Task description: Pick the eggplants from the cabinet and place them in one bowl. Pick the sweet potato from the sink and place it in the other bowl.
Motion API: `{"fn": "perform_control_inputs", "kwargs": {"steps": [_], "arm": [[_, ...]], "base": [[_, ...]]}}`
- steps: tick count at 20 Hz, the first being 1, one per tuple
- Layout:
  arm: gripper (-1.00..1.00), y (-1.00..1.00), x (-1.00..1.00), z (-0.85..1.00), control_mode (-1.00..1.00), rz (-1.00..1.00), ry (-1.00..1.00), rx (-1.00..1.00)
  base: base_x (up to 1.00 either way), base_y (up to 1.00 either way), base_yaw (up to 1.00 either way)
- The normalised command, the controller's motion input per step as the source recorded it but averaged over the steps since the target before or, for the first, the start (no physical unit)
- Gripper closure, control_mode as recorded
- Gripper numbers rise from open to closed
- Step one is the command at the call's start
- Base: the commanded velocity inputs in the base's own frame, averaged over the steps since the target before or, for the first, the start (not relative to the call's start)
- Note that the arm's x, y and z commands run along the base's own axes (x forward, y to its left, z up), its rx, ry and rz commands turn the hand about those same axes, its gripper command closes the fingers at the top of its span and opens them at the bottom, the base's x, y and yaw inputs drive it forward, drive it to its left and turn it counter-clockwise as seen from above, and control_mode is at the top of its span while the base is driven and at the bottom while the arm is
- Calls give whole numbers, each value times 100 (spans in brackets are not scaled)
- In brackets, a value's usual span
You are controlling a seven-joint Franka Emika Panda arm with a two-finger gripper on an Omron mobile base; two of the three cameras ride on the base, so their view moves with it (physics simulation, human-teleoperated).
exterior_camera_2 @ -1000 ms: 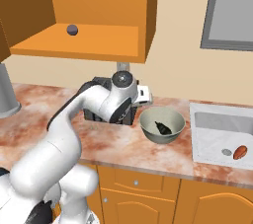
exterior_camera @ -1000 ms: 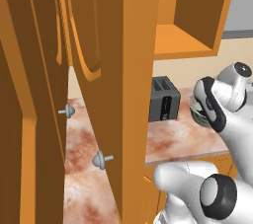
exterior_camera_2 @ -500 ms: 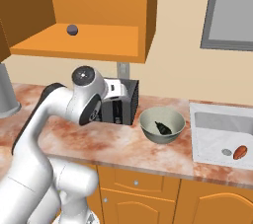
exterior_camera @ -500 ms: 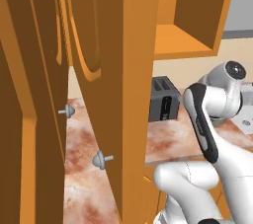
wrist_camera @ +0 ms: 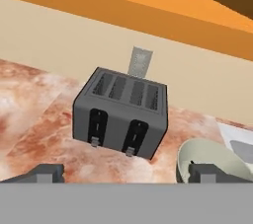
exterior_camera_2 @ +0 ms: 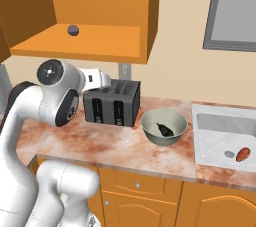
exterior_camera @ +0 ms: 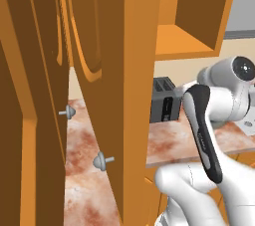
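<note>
One eggplant [exterior_camera_2: 73, 30], a small dark lump, lies on the shelf of the orange cabinet [exterior_camera_2: 105, 41]. Another eggplant [exterior_camera_2: 163, 130] rests inside the pale grey-green bowl [exterior_camera_2: 159, 139] on the counter. The sweet potato [exterior_camera_2: 243, 154] lies in the sink [exterior_camera_2: 220, 123] near the drain. My gripper [wrist_camera: 127, 173] is open, its tips far apart and holding nothing. It looks down at the toaster, with the bowl's rim [wrist_camera: 197, 145] at lower right. In the right base view my hand [exterior_camera_2: 96, 80] hovers above the toaster's left end, left of the bowl. The other bowl is out of view.
A black toaster [exterior_camera_2: 112, 102] stands on the marble counter [exterior_camera_2: 100, 143] between my hand and the bowl. The open cabinet door [exterior_camera: 109, 70] with grey knobs blocks much of the left base view. Low orange cupboards [exterior_camera_2: 135, 188] run below the counter.
My hand has drawn back to the left, from beside the bowl to above the toaster's left end. The elbow has swung down and left. The jaws stay wide.
</note>
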Motion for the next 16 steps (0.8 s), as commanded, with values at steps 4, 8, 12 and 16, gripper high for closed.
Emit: {"fn": "perform_control_inputs", "kwargs": {"steps": [4, 8, 12, 16], "arm": [[-100, 45, -19, 90, -100, 0, -6, 0], [-100, 40, -22, 91, -100, 0, -6, 0], [-100, 30, -21, 88, -100, -1, -5, 4], [-100, 30, -11, 79, -100, -2, -3, 6]], "base": [[0, 0, 0], [0, 0, 0], [0, 0, 0], [0, 0, 0]]}}
